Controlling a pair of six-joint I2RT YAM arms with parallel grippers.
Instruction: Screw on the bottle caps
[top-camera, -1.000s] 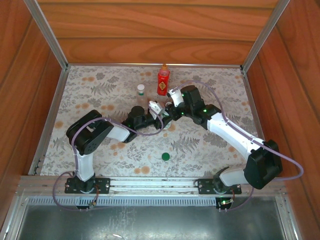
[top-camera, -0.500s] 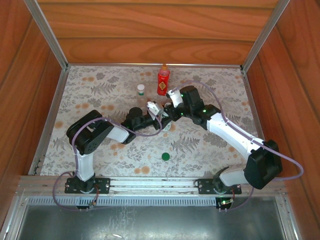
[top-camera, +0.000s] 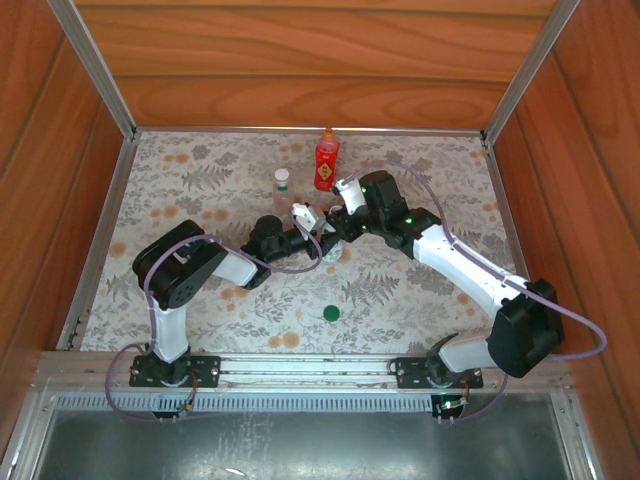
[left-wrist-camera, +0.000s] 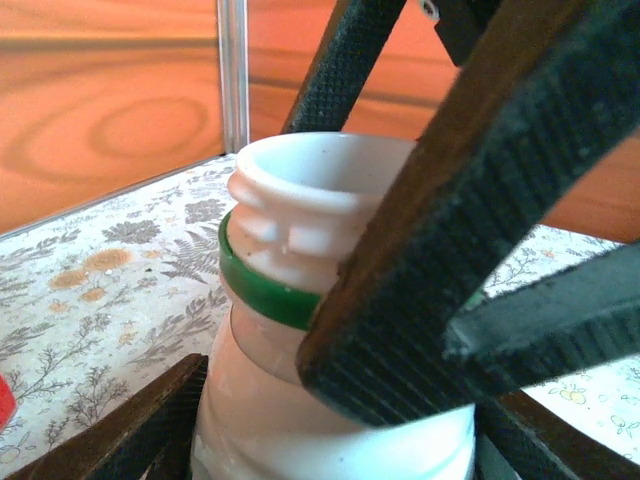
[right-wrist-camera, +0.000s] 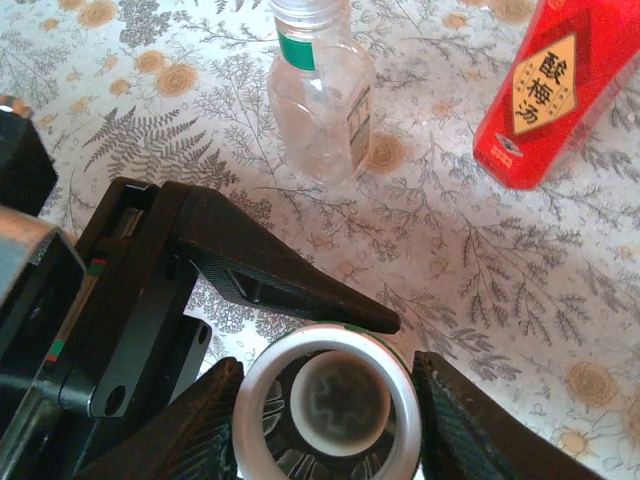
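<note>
Cap not on yet: the white bottle, threads bare, sits pinched in the left gripper just arms-side of the red bottle, the right gripper straddles its neck capless, squeezing or not I can't tell, and the green cap lies loose nearer the arms.

**Red bottle**, right wrist view. A yellow diamond label with a red border carries three dark red Chinese characters, 酸梅汤, set in a column along the bottle's length. Below the diamond, near the bottle's lower corner, a small pale mark holds print too fine to read. In the top view this label is a yellow speck, too small to read.

**Clear bottle**, right wrist view. A pale side strip bears dark lines of print, illegible.
</note>
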